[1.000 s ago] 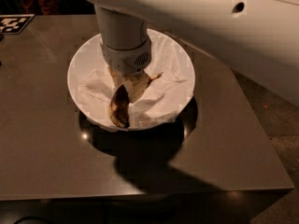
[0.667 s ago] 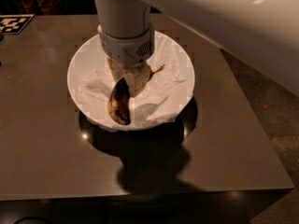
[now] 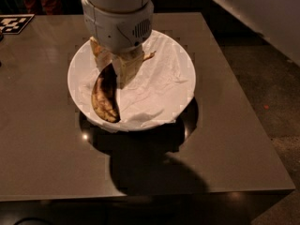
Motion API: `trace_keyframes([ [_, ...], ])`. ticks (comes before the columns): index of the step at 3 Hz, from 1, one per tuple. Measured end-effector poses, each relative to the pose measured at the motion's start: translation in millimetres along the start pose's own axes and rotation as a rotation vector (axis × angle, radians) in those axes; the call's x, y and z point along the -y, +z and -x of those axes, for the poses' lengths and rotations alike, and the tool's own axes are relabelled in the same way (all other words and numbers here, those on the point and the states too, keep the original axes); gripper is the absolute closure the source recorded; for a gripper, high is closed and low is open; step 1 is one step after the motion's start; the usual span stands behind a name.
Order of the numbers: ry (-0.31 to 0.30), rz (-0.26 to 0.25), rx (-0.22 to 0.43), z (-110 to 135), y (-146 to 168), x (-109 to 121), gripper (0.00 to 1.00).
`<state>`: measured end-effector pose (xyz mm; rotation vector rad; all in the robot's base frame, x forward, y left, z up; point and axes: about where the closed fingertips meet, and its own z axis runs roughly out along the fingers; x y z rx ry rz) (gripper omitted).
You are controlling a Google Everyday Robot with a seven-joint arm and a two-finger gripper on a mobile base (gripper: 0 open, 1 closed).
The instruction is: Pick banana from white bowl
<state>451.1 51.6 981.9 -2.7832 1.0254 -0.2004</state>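
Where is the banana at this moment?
In the camera view, the banana hangs over the left of the white bowl, its upper end held in the gripper.

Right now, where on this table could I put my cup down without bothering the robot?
Bare table lies in front of the white bowl and to its right, up to the edges. Crowded: the bowl's left half, where the gripper holds the banana.

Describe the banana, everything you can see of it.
The banana is small, curved and overripe: mostly brown-black with dull yellow patches. It is held in the claw over crumpled white paper in the left half of the white bowl, its lower tip near the front rim. Its upper end is hidden by the claw, which hangs low over the bowl.
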Motion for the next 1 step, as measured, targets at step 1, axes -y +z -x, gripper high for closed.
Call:
trace_keyframes([
  [1, 0.000, -0.036, -0.004, 0.9, -4.2, 6.6, 1.00],
])
